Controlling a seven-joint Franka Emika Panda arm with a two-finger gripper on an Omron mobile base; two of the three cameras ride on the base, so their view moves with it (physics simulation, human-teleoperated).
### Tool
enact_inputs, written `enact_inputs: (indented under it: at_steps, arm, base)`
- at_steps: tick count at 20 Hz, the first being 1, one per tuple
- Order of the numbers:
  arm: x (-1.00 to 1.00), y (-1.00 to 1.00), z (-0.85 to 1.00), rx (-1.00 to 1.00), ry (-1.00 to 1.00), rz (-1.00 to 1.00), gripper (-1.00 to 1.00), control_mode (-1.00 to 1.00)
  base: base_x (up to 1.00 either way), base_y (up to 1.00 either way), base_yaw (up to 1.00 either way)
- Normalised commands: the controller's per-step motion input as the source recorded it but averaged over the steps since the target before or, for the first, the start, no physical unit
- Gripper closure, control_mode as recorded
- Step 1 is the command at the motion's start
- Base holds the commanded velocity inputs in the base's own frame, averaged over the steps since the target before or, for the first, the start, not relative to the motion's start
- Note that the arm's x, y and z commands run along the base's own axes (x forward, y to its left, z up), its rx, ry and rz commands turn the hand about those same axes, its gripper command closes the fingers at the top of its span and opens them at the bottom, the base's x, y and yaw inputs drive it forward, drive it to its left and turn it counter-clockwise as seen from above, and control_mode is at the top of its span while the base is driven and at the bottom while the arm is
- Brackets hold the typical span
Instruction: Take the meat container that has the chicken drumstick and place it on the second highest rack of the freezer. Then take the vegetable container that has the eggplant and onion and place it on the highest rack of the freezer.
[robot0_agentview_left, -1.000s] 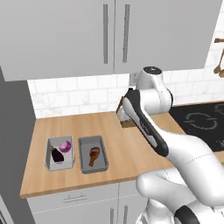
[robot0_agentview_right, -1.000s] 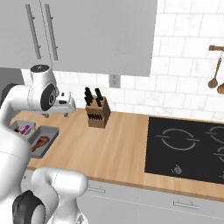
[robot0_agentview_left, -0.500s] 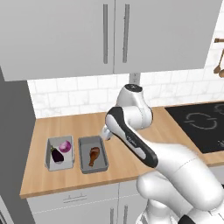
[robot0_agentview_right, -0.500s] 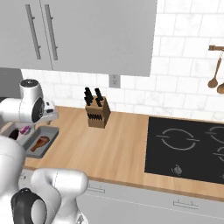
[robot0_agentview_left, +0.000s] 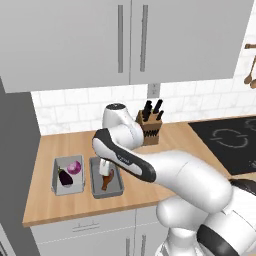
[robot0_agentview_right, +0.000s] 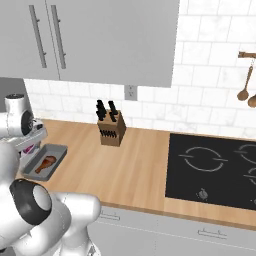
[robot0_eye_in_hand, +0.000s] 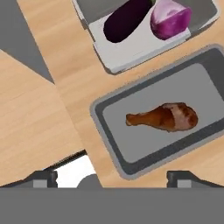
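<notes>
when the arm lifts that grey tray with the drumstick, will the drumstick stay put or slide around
The chicken drumstick lies loose on the smooth flat floor of the meat container, so it would probably slide if the tray tilts. Its rounded shape may let it roll. The raised rim should likely keep it inside.

Above meat container: gripper is hovering wide open, nothing lying between.
Left flank: vegetable container is sitting just beside.
Counter's back edge: knife block is standing well apart.
Counter's front edge: lying bare.
</notes>
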Motion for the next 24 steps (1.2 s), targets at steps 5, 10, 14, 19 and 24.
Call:
enact_inputs:
  at_steps: [5, 10, 14, 19, 24]
  arm:
    - [-0.08, 0.19, -0.68, -0.01, -0.16, 0.38, -1.00, -1.00]
    - [-0.11, 0.00, -0.46, 0.02, -0.16, 0.27, -1.00, -1.00]
    - [-0.19, 0.00, -0.02, 0.03, -0.08, 0.03, -1.00, -1.00]
    - [-0.54, -0.07, -0.13, 0.08, -0.08, 0.00, -1.00, -1.00]
    - [-0.31, 0.00, -0.29, -0.03, 0.11, 0.00, -1.00, -1.00]
  base:
    - [0.00, 0.00, 0.00]
    - [0.00, 0.00, 0.00]
    - [0.00, 0.00, 0.00]
    - [0.00, 0.00, 0.00]
    - [0.00, 0.00, 0.00]
